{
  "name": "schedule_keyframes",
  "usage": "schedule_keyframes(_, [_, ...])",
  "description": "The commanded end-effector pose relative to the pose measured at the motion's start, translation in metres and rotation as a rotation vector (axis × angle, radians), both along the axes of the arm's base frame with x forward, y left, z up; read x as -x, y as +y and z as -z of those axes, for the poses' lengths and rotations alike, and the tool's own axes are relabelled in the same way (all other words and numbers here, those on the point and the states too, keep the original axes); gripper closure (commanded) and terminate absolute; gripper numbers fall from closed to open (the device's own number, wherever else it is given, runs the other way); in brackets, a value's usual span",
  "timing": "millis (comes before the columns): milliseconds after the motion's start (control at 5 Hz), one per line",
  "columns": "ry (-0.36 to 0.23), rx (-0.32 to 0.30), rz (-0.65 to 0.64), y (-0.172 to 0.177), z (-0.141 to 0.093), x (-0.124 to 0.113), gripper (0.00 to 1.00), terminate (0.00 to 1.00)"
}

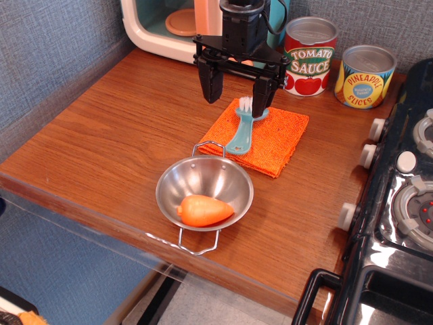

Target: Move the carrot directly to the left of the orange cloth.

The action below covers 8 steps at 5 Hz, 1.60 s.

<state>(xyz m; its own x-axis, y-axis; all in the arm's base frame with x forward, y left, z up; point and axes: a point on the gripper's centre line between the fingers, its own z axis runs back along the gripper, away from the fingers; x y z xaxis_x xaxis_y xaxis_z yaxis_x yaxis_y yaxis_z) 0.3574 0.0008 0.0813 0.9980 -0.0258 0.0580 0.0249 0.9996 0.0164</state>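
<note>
Setting: a wooden counter (pixel 122 128), brown with a visible grain and a rounded front edge, backed by grey-blue textured wall covering at the left and rear.

Rear left: a toy oven (pixel 162 27) with a cream, rounded frame and a teal interior holding a pale orange disc.

Front centre: a steel bowl (pixel 177 184), round, shiny, with a wire loop handle at the near and far rim. It sits close to the counter's front edge. Inside it lies the carrot (pixel 204 210), smooth orange plastic, stubby, tapered toward the right, resting on the bowl's floor.

Centre: the orange cloth (pixel 281 139), square, coarse towel-like weave, lying flat and turned cornerwise, just behind and to the right of the bowl. On it lies a brush (pixel 241 132), teal plastic handle with white bristles at its far end.

Above the cloth: the claw (pixel 240 88), black, with its two fingers spread wide apart and pointing down, holding nothing; the brush's bristle end shows between them.

Rear right: a tomato sauce can (pixel 310 57), red and white label, metal lid; beside it a pineapple slices can (pixel 365 76), yellow and blue label.

Far right: a black toy stove (pixel 399 223) with white knobs and grey burners, abutting the counter.
</note>
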Motion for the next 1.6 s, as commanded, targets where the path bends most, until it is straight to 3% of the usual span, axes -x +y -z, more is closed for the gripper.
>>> schedule_keyframes(0, [0.0,0.0,0.0,0.0,0.0,0.0,0.0,0.0])
schedule_keyframes(200, [-0.026,-0.002,0.015,-0.007,-0.005,0.011,0.0,0.0])
schedule_keyframes(600, [-0.114,-0.013,0.078,-0.027,-0.03,0.066,0.0,0.0])
schedule_keyframes(800, [-0.086,0.006,0.098,-0.035,-0.016,0.087,0.0,0.0])
schedule_keyframes(1000, [-0.022,-0.031,0.121,-0.039,0.004,0.096,0.0,0.0])
schedule_keyframes(1400, [0.041,-0.104,0.142,-0.027,0.031,0.098,0.0,0.0])
